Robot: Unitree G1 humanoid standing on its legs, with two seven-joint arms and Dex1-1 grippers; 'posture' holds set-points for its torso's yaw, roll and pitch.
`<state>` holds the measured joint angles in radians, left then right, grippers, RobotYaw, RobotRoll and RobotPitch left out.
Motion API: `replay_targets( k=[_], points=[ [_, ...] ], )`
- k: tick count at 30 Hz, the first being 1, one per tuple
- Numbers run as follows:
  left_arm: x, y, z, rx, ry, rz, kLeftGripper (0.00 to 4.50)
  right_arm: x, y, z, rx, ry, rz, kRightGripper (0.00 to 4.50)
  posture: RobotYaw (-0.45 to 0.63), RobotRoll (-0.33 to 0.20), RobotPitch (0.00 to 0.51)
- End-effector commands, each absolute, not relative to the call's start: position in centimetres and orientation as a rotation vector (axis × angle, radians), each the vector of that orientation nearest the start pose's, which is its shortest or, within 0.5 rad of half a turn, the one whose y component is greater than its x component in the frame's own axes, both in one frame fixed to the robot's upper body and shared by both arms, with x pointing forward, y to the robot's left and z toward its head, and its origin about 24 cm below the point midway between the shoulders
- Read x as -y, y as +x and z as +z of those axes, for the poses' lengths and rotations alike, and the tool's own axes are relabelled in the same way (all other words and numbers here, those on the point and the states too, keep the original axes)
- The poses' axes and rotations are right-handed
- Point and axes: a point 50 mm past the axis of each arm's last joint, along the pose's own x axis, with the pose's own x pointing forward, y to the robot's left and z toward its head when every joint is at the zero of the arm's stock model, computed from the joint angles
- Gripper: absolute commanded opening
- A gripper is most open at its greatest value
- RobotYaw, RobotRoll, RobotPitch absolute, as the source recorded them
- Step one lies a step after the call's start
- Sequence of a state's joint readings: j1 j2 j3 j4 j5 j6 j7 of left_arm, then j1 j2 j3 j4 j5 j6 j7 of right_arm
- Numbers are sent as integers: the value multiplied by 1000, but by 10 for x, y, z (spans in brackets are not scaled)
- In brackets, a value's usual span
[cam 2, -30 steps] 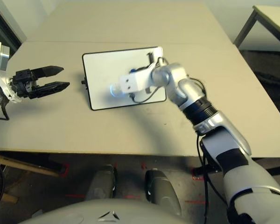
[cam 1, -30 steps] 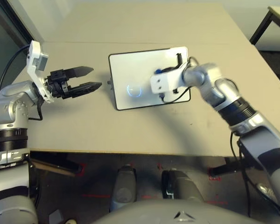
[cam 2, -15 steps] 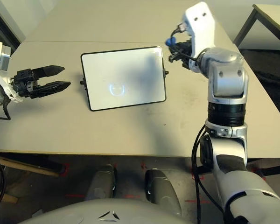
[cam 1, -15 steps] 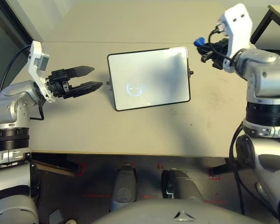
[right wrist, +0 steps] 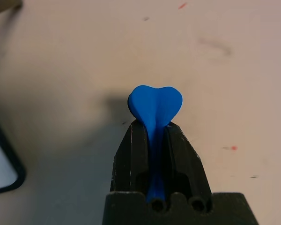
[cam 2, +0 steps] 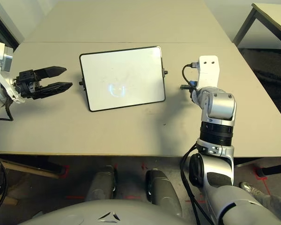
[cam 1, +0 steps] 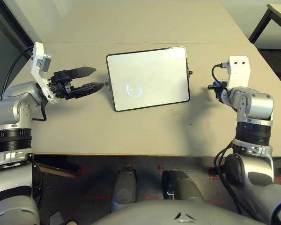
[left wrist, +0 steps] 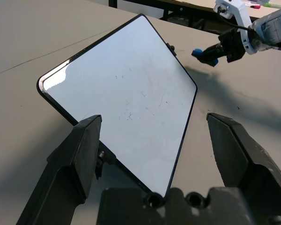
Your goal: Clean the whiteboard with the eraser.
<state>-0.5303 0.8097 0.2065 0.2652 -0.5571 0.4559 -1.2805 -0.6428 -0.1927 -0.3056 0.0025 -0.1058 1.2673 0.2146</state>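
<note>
The whiteboard [cam 1: 148,78] lies flat mid-surface [cam 1: 131,136], its face showing only faint specks. The right tool [right wrist: 154,126] is off to the board's right side, above bare surface and clear of the frame, clenched tight on the eraser [right wrist: 156,105], whose blue tip bulges out past the fingertips. On the other side the left tool [cam 1: 91,78] hovers just beside the board's left edge, fingers spread wide, grasping nothing.

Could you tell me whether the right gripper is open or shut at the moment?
Shut: in the right wrist view the right gripper squeezes the blue eraser flat between its fingers.
</note>
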Motion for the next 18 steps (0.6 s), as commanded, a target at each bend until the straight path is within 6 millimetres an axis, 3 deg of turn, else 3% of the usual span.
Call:
replay_targets(
  k=[1,2,3,8,12,15,18],
  points=[
    [-275,295,191,-83,60,-1020,4500,207,322,119,-663,54,-59,197,287,0,79],
    [-275,295,190,-83,60,-1019,4500,207,322,119,-662,50,-68,197,286,0,78],
    [-275,295,190,-82,60,-1018,4500,208,322,120,-655,56,-78,941,285,0,78],
    [-276,296,192,-70,62,-1008,4500,212,322,129,-665,78,-124,2761,280,0,77],
    [-282,297,200,-18,40,-971,4500,219,325,150,-612,125,-133,4319,276,0,76],
    [-290,297,209,32,27,-921,4500,231,332,172,-452,119,-112,4461,273,0,77],
    [-305,301,217,115,29,-782,4500,249,339,195,-142,110,-41,4461,273,0,77]
  ],
)
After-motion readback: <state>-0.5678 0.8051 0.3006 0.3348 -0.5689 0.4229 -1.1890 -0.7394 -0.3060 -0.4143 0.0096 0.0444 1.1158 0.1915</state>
